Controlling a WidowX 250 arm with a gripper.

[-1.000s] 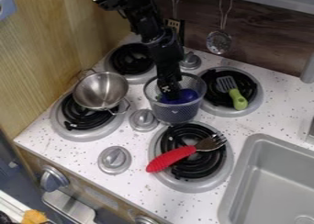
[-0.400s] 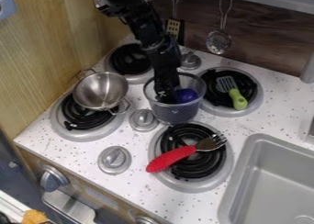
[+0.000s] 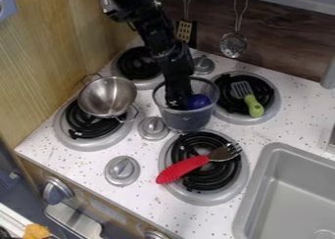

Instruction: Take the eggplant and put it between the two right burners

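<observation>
Grasping seemed in hand: gripper [image 3: 176, 104] sat inside mesh basket [image 3: 186, 119] by eggplant [image 3: 199, 101], open or closed unclear; lift-out needed firm grip.

I count four burners [image 3: 212, 180], three knobs [image 3: 122, 171] up top and two down front, two hanging utensils [image 3: 233, 44], and one each of metal bowl [image 3: 108, 96], mesh basket [image 3: 186, 119], eggplant [image 3: 198, 102], fork [image 3: 183, 169], green-handled spatula [image 3: 254, 106] and sink [image 3: 291, 199].
</observation>
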